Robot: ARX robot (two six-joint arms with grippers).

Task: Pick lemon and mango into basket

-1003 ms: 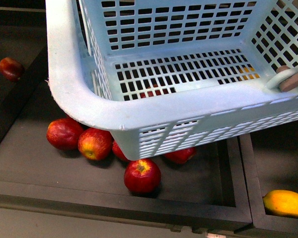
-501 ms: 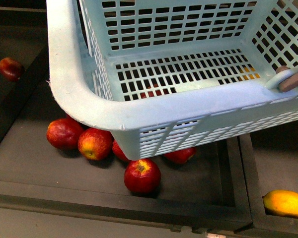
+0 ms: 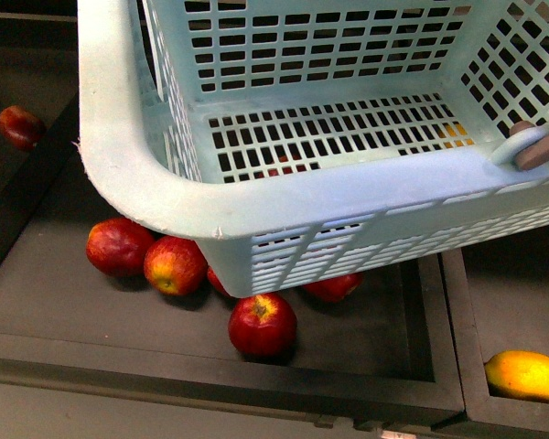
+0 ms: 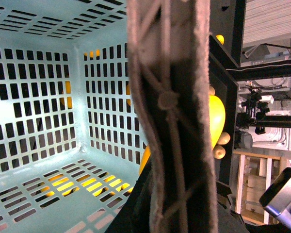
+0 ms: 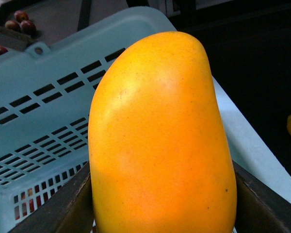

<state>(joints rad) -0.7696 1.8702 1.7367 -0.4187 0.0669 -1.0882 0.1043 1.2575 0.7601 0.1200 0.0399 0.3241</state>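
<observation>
1. Shifting slightly to the left since a second ago, the basket [image 3: 146, 197] is hanging tilted above the tray [image 3: 210, 370], its near corner now covering more of the compartment below; the fruit under it is lying where it was.
2. The mango [image 5: 160, 141] is filling the right wrist view, standing on end, and the right gripper [image 5: 162, 208] is clamping it low down, one dark finger [image 5: 70, 204] pressing on each flank. It is sitting above the basket's rim, not yet inside.
3. Nothing is lying on the slotted floor so far, so I judge this to be the carry-and-drop step for the mango.
4. To do it well, the arm should be bringing the fruit clear of the rim and over the middle of the floor before the fingers are letting go. A release over the edge is risking a bounce back into the tray.
5. Lowering before release is worth doing too: the skin looks smooth and the floor is sloping, so a dropped mango is likely to be rolling to the low side.
6. In the left wrist view the hoop handle [image 4: 169, 97] is running right across the lens. The dark mass at its foot may be the left gripper [image 4: 179, 216]; whether it is closed on the handle I cannot tell. The basket should be held steady during the drop.
7. Red apples [image 3: 262, 323] are clustering under the basket, and an orange-yellow fruit [image 3: 525, 375] is waiting in the neighbouring compartment; lemon or not, I cannot say.
</observation>
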